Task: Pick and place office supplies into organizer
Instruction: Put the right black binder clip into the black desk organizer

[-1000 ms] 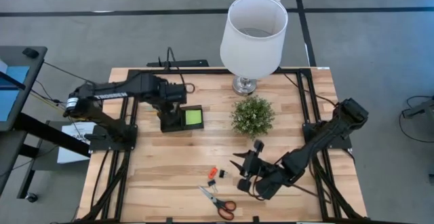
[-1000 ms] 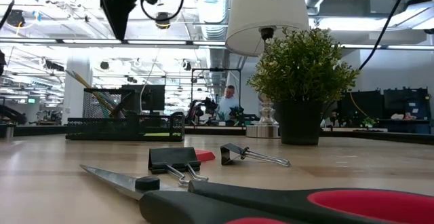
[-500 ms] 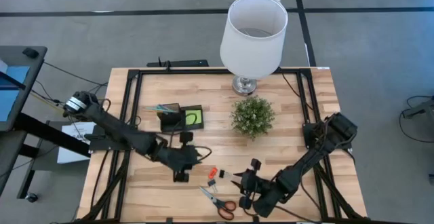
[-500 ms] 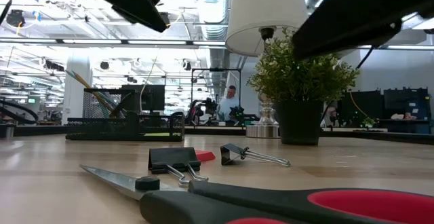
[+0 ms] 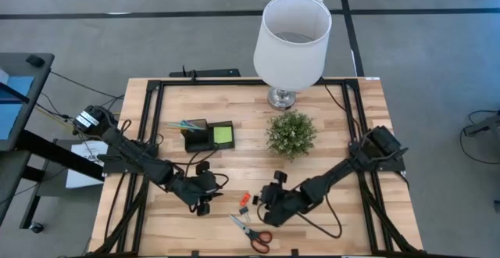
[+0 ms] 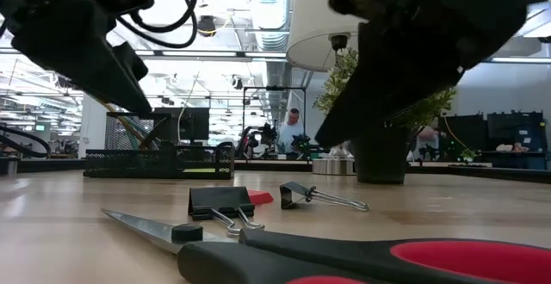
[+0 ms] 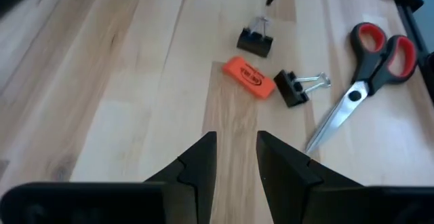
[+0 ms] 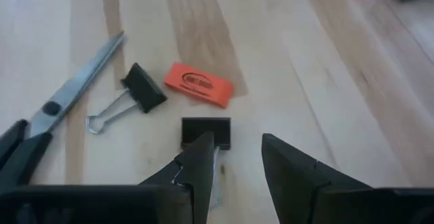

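Hovering apart and empty, your right gripper (image 8: 234, 159) stood over a black clip (image 8: 205, 132) beside the eraser (image 8: 199, 84); your left gripper (image 7: 236, 157), likewise apart, waited left. Light, stiff, probably slippery: pinch its body.

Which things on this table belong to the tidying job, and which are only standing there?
Job: organizer, sticky notes, pens, scissors, two black clips, orange piece.
Only standing: lamp, plant.
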You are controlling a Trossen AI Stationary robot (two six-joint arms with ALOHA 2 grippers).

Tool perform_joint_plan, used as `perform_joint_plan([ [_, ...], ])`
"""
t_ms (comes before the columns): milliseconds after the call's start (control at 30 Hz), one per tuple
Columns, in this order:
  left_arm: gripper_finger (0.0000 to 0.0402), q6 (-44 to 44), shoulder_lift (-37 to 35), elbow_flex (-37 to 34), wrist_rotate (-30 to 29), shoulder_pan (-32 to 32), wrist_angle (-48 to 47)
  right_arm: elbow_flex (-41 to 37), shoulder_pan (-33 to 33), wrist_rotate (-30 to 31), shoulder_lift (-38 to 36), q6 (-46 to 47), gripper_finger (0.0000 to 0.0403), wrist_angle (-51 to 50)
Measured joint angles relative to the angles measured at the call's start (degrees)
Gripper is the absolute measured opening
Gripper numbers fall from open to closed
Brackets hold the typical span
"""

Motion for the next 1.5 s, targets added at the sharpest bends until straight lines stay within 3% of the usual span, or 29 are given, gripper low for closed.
perform_joint_plan([
  [233,0.0097,0.77,-0.02,-0.02,-0.80,-1.16,0.74,0.86,-3.10,-8.21,-0.48,-5.19,0.0123,0.88],
  [367,0.0097,0.38,-0.02,-0.02,-0.72,-1.13,0.71,1.72,-3.70,-13.14,-0.46,-5.33,0.0151,0.66],
  [700,0.0097,0.33,-0.02,0.00,-0.70,-1.13,0.25,1.90,-4.16,-10.13,1.60,-5.28,0.0230,1.37],
  [867,0.0097,0.32,-0.02,0.00,-0.70,-1.13,0.51,1.86,-5.21,-10.02,4.48,-5.11,0.0228,5.55],
  [1200,0.0097,-0.03,-0.20,0.05,-0.72,-1.13,5.65,1.95,-5.35,-10.41,3.98,-3.58,0.0206,1.89],
  [1500,0.0098,-0.03,-0.20,0.05,-0.77,-1.13,5.83,1.90,-3.55,-10.87,4.00,-3.62,0.0215,2.45],
])
